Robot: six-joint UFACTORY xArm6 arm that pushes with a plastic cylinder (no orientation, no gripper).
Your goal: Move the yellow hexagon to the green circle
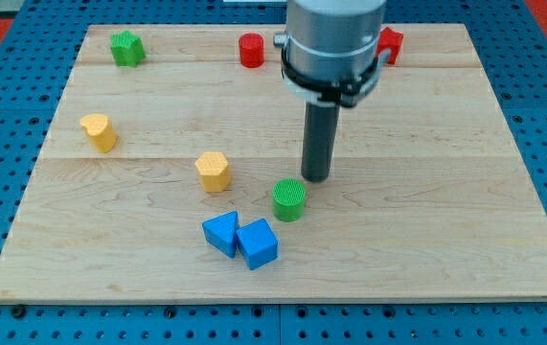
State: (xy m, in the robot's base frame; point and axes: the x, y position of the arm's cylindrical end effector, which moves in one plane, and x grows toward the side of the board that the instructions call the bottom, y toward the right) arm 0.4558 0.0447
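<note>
The yellow hexagon (214, 172) sits left of the board's middle. The green circle (289, 199) stands to its right and slightly lower, about a block's width away. My tip (315, 178) rests on the board just up and right of the green circle, close to it but apart, and well right of the yellow hexagon.
Two blue blocks (240, 239) lie touching below the hexagon and circle. A yellow heart-like block (99, 131) is at the left. A green star-like block (126, 47) is at top left, a red cylinder (251, 50) at top middle, and a red block (389, 43) partly behind the arm.
</note>
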